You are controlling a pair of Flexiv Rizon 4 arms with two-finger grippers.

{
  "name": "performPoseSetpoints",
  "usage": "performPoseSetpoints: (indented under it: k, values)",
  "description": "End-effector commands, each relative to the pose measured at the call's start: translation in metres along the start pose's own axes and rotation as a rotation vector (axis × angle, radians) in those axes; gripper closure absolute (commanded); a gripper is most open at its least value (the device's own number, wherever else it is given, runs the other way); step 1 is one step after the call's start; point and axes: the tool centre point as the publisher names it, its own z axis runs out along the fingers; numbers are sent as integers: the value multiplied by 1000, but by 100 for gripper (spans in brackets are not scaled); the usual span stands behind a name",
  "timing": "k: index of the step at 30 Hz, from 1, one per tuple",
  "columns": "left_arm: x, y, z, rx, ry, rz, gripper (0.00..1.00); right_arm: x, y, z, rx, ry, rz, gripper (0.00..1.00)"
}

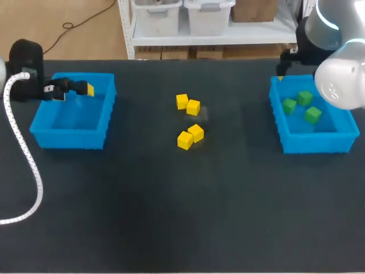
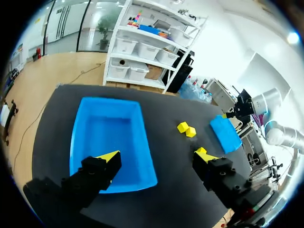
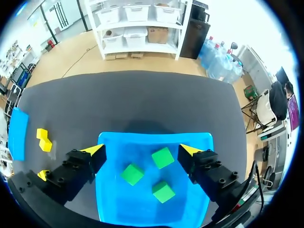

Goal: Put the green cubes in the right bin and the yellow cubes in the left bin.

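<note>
Yellow cubes (image 1: 193, 107), four in all, lay in two touching pairs near the middle of the black table (image 1: 171, 217), well apart from both bins and from both grippers. The left gripper (image 1: 74, 89) hung over the far end of the blue left bin (image 1: 68, 140), its fingers spread wide with nothing between them. In the left wrist view the left gripper (image 2: 156, 156) had the left bin (image 2: 76, 142) under and ahead of one finger, while the yellow cubes (image 2: 183, 127) sat farther ahead on the table, off toward the other finger's side. Three green cubes (image 1: 305, 97) lay inside the blue right bin (image 1: 313, 142), close together but apart from each other. The right gripper (image 1: 281, 71) stood above that bin's far corner on the side nearest the table's middle. In the right wrist view the right gripper (image 3: 141, 150) was likewise spread and held nothing. The green cubes (image 3: 163, 157) lay below it in the right bin (image 3: 154, 137), in the gap between its fingers but untouched.
</note>
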Motion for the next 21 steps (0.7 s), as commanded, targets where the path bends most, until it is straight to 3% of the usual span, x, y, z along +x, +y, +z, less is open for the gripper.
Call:
performPoseSetpoints:
  k: [1, 6, 12, 17, 21]
  values:
    - [-12, 3, -10, 39, 38, 95, 0, 2, 0, -1, 2, -5, 1, 0]
    - [-42, -13, 0, 32, 107, 235, 0, 2, 0, -1, 2, -5, 1, 0]
    - [-69, -52, 25, 78, 196, 355, 0, 2, 0, -1, 2, -5, 1, 0]
    - [-74, -89, 54, 122, 300, 428, 0, 2, 0, -1, 2, -5, 1, 0]
    - [-66, -115, 79, 128, 382, 476, 0, 2, 0, -1, 2, -5, 1, 0]
